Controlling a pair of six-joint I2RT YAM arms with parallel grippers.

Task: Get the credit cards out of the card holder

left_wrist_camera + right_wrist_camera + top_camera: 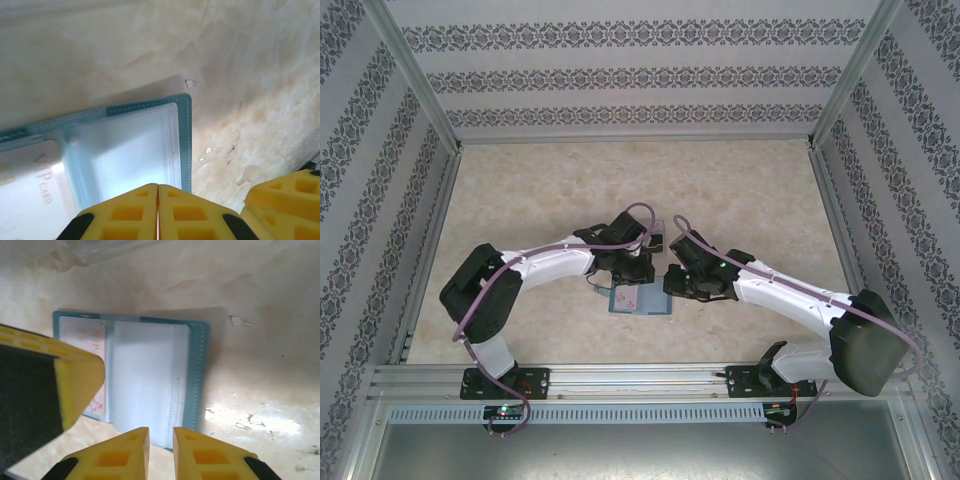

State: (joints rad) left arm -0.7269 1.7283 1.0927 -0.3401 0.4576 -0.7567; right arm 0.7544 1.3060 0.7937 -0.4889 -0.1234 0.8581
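The card holder (642,301) lies open and flat on the table between both arms, teal-edged with pale blue inner panels (150,380). A pale credit card (30,187) with red "VIP CARD" lettering sits in its left pocket (92,340). My left gripper (158,186) is shut, its yellow tips together over the near edge of the right panel (130,160), nothing between them. My right gripper (161,431) hovers at the holder's near edge beside the teal border, its fingers a narrow gap apart and empty. In the top view the left gripper (628,275) and right gripper (670,285) nearly touch above the holder.
A clear plastic sheet (107,249) lies just beyond the holder. The left arm's yellow finger (75,375) crowds the right wrist view, and the right arm's finger (285,202) sits close beside my left fingers. The beige table (520,200) is walled by patterned panels.
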